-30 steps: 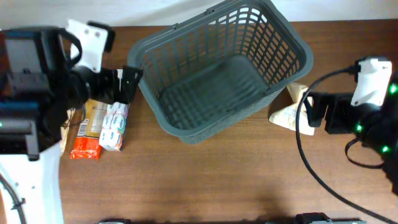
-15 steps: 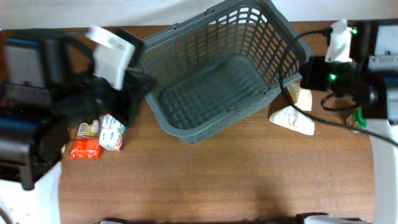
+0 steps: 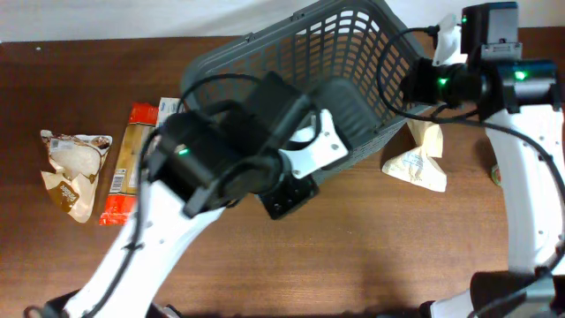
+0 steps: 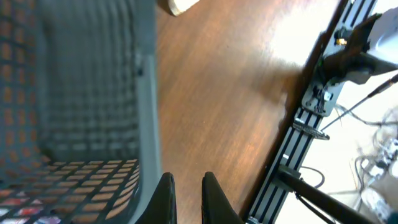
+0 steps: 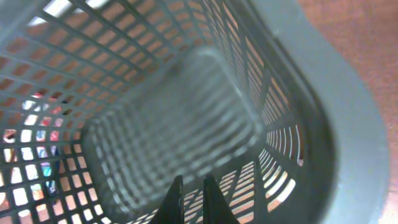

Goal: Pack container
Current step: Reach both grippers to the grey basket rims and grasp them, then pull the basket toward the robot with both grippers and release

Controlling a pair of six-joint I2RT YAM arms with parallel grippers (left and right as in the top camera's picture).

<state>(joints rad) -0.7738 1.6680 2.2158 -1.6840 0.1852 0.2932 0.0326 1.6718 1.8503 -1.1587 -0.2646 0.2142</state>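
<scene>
Between the two dark fingers of the left gripper [image 4: 185, 198] only a thin slit is seen, and nothing is held. Its tips are set just beside the smooth rounded rim of the container [image 4: 148, 93], over bare wood. The right gripper [image 5: 191, 198] is likewise drawn nearly closed and empty, and is pointed into the mouth of the container, where slotted lattice walls and a finely ribbed solid bottom are shown. From overhead, the container [image 3: 353, 35], a large dark grey plastic basket of rectangular shape, is found at the far middle of the brown wood-grain table [image 3: 353, 265], turned at an angle; its near left part is hidden by the left arm, and its right rim is met by the right arm. Just right of the container a crumpled beige paper packet [image 3: 415, 163] is seen. Well to its left, a long tan pack [image 3: 124, 159] with orange-red ends and a wrinkled clear bag [image 3: 71, 168] with pale contents are laid side by side.
</scene>
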